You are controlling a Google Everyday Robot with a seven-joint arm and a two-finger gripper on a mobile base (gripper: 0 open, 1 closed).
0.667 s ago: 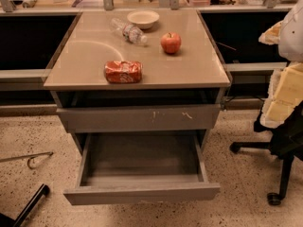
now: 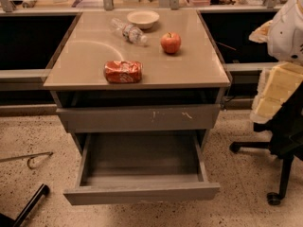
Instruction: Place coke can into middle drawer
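Observation:
The coke can (image 2: 123,72) lies on its side on the cabinet top (image 2: 194,72), near the front edge, left of centre. Below the top, a grey drawer front with white scratch marks (image 2: 137,117) is pushed in. Under it the middle drawer (image 2: 142,193) is pulled out and open, with a plain front and nothing inside. My gripper (image 2: 277,93) is at the right edge of the view, a pale cream part below a white arm cover (image 2: 286,30). It is well to the right of the cabinet and far from the can.
A red apple (image 2: 170,42), a clear plastic bottle (image 2: 129,31) lying down and a white bowl (image 2: 143,18) sit farther back on the top. A black office chair base (image 2: 279,174) stands on the floor at right. A metal hook (image 2: 28,159) lies at left.

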